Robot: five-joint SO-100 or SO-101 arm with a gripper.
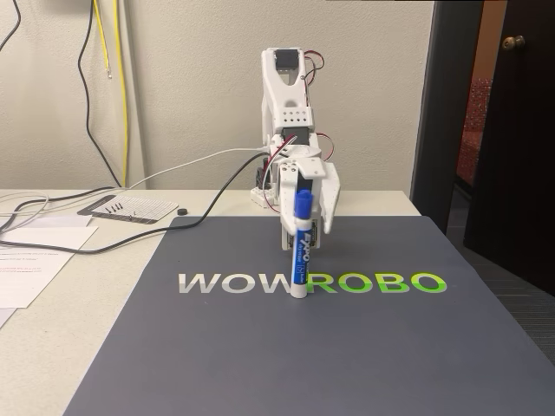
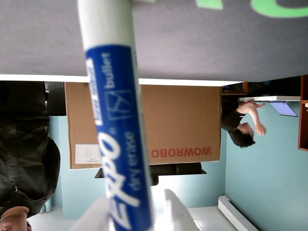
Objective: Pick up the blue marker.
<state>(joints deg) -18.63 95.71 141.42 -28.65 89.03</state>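
gripper (image 1: 303,204) closing on blue marker (image 1: 301,251) upright | tip at grey mat (image 1: 260,347)

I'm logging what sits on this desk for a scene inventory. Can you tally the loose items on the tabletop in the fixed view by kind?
Markers: 1, the blue marker, upright on the mat
Mats: 1, grey mat
Printed cards: 1, card
Paper sheets: at least 1, paper
Small black caps: 1, cap
Total: 5
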